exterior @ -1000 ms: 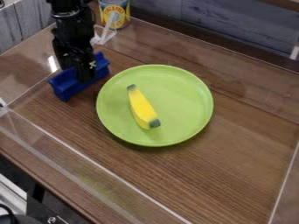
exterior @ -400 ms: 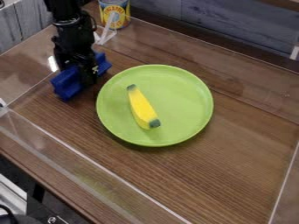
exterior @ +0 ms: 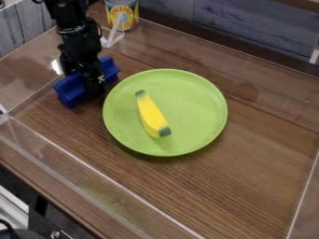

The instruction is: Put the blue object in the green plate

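Note:
The blue object (exterior: pixel 75 89) is a small royal-blue block lying on the wooden table just left of the green plate (exterior: pixel 187 103). My black gripper (exterior: pixel 88 77) comes down from above and its fingers straddle the block's middle, closed in against its sides. The block rests on the table, beside the plate's left rim and outside it. The green plate is large, round and lime green. A yellow banana-shaped object (exterior: pixel 151 114) lies in its middle.
A yellow and white container (exterior: pixel 119 13) stands at the back behind the gripper. Clear plastic walls (exterior: pixel 149 201) enclose the wooden table on the front and sides.
The gripper has shifted slightly to the right and lowered onto the blue block. The block has barely moved.

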Available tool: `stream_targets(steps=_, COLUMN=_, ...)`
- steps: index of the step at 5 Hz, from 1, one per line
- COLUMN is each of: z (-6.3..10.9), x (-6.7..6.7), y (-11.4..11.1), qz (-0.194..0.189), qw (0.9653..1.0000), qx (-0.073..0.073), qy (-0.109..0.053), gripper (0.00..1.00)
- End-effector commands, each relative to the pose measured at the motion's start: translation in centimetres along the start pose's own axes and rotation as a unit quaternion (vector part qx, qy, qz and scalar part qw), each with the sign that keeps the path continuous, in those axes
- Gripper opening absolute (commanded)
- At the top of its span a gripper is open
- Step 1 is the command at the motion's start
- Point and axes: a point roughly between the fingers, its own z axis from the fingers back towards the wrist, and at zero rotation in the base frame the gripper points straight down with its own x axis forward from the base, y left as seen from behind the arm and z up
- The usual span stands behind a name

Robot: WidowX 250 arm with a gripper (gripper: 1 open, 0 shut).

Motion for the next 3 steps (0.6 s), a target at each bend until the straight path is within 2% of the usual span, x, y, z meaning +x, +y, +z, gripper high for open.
stream_targets(steps=1, z=-0.05, x=-0.14, y=0.23, qz=-0.009, qw=0.9999, qx=0.006, qy=-0.007, gripper=0.0)
stream_targets(steps=2, z=-0.19, x=-0.41, y=0.18, qz=-0.015, qw=0.9998, qx=0.005, qy=-0.009, gripper=0.0)
stream_targets(steps=3, z=-0.14, x=-0.87, y=-0.25, qz=0.002, qw=0.9999, qx=0.005, qy=-0.012, gripper=0.0)
